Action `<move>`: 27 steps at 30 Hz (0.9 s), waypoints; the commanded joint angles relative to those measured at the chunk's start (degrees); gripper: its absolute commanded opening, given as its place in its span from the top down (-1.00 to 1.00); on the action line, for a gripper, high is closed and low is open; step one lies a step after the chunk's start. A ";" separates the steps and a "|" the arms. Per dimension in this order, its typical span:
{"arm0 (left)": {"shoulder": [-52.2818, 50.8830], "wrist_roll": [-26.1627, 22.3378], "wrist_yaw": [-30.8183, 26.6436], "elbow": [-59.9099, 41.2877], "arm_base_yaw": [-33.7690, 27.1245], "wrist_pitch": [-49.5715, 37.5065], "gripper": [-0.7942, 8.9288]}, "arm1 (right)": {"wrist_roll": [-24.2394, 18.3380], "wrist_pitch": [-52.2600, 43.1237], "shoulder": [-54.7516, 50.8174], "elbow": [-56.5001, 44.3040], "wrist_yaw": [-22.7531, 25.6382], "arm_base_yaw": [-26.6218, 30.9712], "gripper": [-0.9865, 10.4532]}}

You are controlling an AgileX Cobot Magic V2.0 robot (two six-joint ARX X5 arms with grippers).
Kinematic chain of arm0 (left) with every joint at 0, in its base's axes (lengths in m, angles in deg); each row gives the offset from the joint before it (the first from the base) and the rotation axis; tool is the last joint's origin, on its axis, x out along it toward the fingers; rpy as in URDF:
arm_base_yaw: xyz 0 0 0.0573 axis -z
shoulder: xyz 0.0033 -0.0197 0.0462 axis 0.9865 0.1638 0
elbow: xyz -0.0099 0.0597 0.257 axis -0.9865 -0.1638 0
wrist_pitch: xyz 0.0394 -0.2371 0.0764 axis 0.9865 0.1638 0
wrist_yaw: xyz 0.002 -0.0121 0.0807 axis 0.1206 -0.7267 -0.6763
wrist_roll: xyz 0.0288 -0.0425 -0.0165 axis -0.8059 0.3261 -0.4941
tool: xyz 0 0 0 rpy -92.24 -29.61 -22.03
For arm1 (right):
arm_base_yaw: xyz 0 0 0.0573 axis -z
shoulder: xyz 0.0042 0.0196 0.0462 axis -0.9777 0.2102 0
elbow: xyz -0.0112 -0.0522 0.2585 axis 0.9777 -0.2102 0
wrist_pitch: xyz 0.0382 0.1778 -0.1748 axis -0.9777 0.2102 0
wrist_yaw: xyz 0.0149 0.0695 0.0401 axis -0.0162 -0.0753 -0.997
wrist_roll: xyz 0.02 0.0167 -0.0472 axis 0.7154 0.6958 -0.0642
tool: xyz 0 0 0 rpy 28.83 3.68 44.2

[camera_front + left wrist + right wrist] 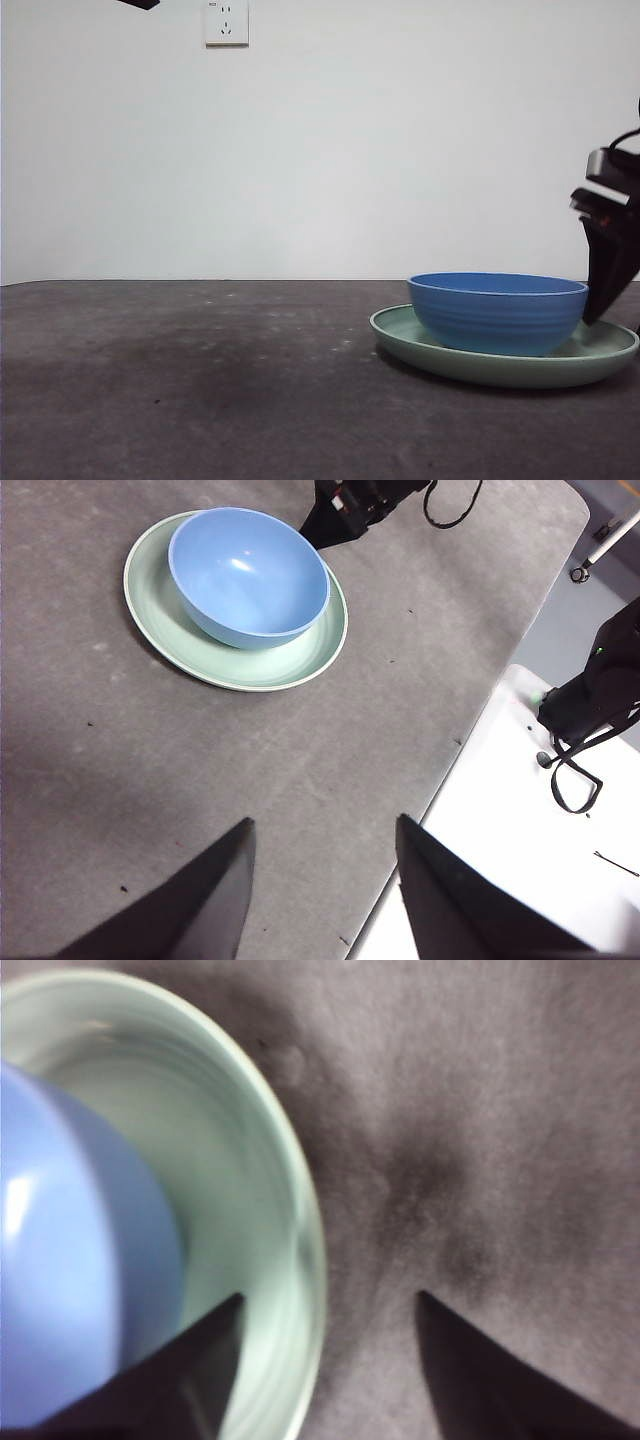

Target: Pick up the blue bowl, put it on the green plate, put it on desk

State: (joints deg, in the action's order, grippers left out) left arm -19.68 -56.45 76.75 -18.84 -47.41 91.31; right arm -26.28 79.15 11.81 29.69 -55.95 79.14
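Note:
The blue bowl (497, 311) sits upright in the green plate (600, 362) on the desk (200, 380), at the right. My right gripper (598, 308) is low at the plate's right rim, open and empty. In the right wrist view its jaws (330, 1300) straddle the plate's rim (300, 1230), with the bowl (70, 1260) beside one jaw. My left gripper (325, 825) is open and empty, high above the desk, away from the bowl (245, 575) and plate (270, 665). The right gripper (345, 510) also shows there, beside the plate.
A wall socket (226, 22) is on the white back wall. The left arm's tip (140, 3) shows at the top left. In the left wrist view the desk's edge meets a white surface (520, 810) with black gear and a strap (590, 695).

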 commanded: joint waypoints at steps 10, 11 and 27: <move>0.37 -0.70 0.35 0.37 0.33 -1.09 0.37 | 0.35 -2.05 3.32 0.26 -1.20 -0.07 0.64; 0.37 -0.70 0.35 0.37 0.33 -1.09 0.37 | 0.35 -2.19 3.69 0.26 -2.16 -0.07 0.64; 0.37 -0.68 0.35 0.39 0.33 -1.03 0.37 | 1.11 -3.21 4.07 0.28 -4.31 0.04 0.81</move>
State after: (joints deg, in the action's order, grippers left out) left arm -19.68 -56.45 76.73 -18.84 -47.41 90.89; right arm -25.25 76.07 15.14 29.67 -59.91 79.19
